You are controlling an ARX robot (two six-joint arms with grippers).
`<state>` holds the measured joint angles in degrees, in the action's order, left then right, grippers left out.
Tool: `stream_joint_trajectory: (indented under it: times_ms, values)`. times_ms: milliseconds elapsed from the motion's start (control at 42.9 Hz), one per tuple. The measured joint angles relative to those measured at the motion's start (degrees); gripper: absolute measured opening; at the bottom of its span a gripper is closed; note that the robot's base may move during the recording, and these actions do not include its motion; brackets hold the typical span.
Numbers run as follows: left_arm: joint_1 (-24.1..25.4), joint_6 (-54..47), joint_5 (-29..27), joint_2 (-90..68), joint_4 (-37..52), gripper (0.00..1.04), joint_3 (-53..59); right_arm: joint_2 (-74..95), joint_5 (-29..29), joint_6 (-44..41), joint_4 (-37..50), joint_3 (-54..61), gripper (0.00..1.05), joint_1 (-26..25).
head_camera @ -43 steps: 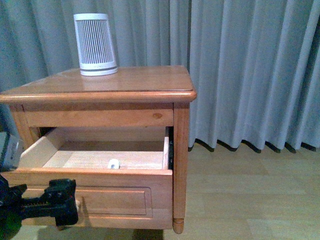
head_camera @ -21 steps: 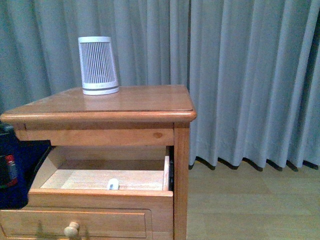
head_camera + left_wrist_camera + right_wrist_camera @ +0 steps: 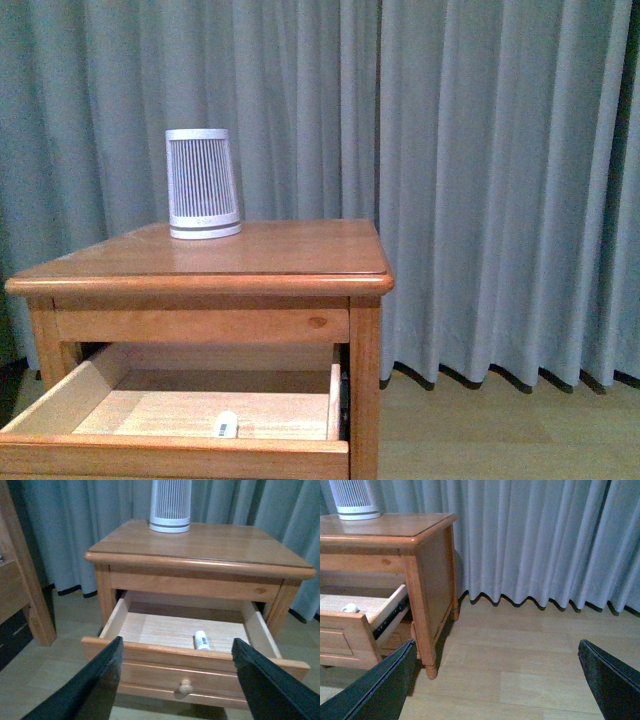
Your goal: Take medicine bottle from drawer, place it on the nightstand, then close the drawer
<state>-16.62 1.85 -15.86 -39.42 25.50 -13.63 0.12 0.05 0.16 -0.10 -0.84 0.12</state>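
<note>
The tiny white cylindrical medicine bottle [image 3: 201,640] lies just behind the front wall of the open honey-coloured wooden drawer [image 3: 150,653]. The left tool [image 3: 176,647] and right tool [image 3: 496,645] both gape wide. I'd drop the left in steeply, straddling the bottle.

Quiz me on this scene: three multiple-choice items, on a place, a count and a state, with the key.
1. The medicine bottle lies: A in the drawer; B on the nightstand top; C under the nightstand.
2. Things standing on the nightstand top: A none; B one; C three.
3. The drawer is: A shut; B pulled open; C taken out.
Key: 1 A, it rests on the drawer's bottom; 2 B, only the ribbed canister stands there; 3 B, its inside shows.
</note>
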Motion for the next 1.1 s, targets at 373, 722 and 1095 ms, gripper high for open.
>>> stream_joint_trajectory:
  times_ms: [373,722,1095]
  values:
    - [8.3,-1.0,7.9,10.7,-3.0,0.03,7.4,0.0,-0.1,0.0,0.0,0.0,0.98,0.0]
    - [16.3,-1.3,15.8,19.2,-8.1,0.03,10.6,0.0,-0.1,0.0,0.0,0.0,0.98,0.0]
    - [16.4,-1.4,15.9,25.3,-11.3,0.03,13.1,0.0,0.1,0.0,0.0,0.0,0.98,0.0]
